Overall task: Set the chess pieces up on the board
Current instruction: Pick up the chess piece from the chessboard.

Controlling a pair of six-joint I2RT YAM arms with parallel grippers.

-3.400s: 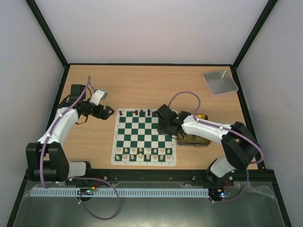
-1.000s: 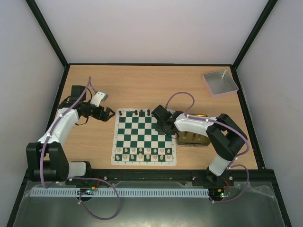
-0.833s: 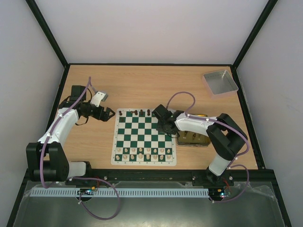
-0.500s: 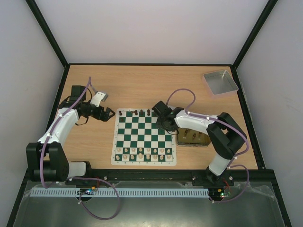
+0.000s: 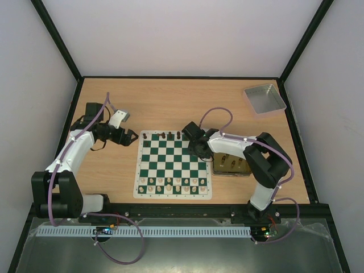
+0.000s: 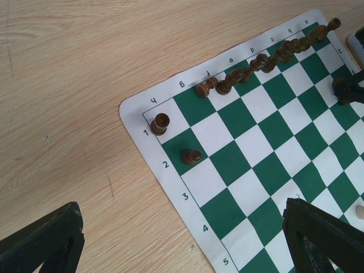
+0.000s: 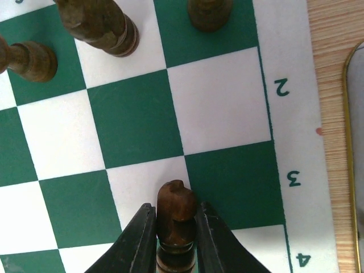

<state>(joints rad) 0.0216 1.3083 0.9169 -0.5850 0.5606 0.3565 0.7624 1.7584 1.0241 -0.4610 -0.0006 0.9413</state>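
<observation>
Brown chess piece (image 7: pixel 176 199) sits clamped in the right gripper (image 7: pixel 176 211); left gripper (image 6: pixel 182 207) gapes wide, empty.

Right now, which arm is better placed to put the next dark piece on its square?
Right. The right gripper pinches a dark piece over the board, near its right edge. The left gripper is open, empty, and off the board's far-left corner.

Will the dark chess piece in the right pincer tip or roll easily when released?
Probably stiff and light: the dark chess piece looks like small turned wood. Tall over a narrow base, it may tip if the right pincer releases it tilted. Fallen, its round body could roll on the flat board.
</observation>
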